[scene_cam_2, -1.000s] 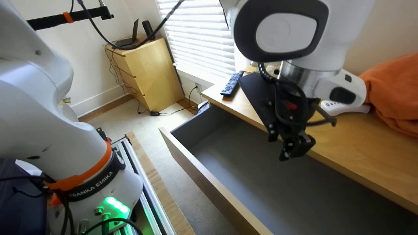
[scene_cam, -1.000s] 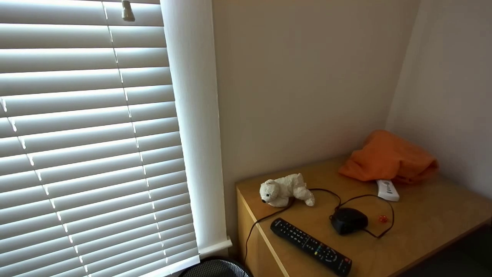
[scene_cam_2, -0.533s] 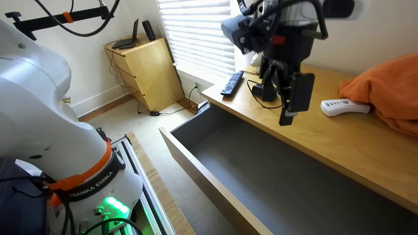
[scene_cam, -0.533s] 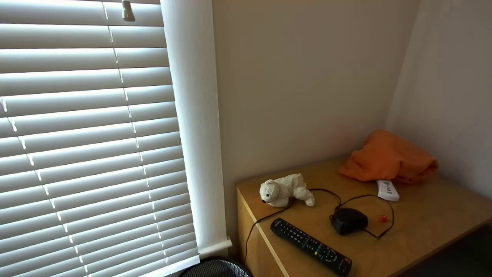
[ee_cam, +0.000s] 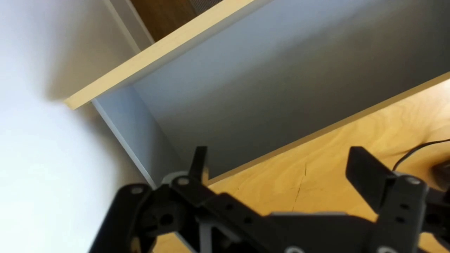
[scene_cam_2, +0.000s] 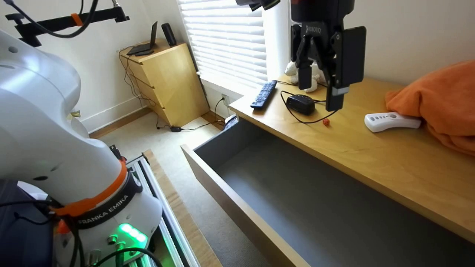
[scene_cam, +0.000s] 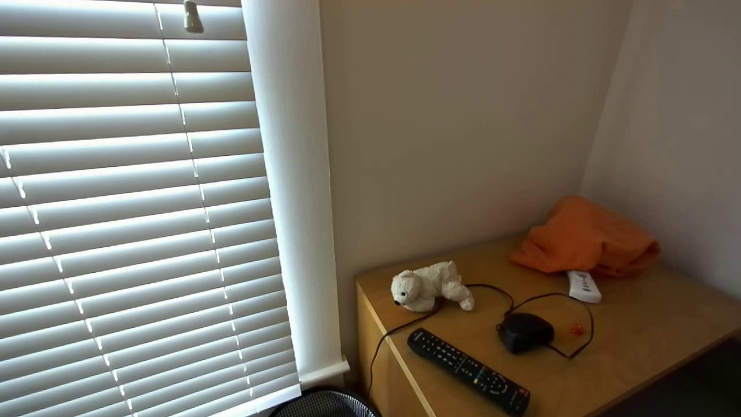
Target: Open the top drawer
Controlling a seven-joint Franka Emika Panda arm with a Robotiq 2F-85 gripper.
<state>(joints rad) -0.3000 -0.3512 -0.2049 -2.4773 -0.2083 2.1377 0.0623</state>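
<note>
Exterior view — unclenched tool [scene_cam_2: 320, 92] over dresser top [scene_cam_2: 360, 144], toy bear [scene_cam_2: 314, 83] partly behind, remote [scene_cam_2: 264, 95] nearby — drawer [scene_cam_2: 297, 196] out.

In an exterior view, white capitals on the black band [scene_cam_2: 105, 211] of the robot's base [scene_cam_2: 105, 229], near left, spell "FRANKA EMIKA", and small pale letters on the gripper [scene_cam_2: 320, 92], farther right, read "ROBOTIQ".

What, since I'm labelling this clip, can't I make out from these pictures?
Top drawer: near end cut off by an exterior view's edges.
White bear: partly hidden by the pincer in an exterior view.
White remote: one end hidden by orange cloth in an exterior view.
Red object: too small to identify in both exterior views.
Dark object: blurred, cut off by the wrist view's right edge.
</note>
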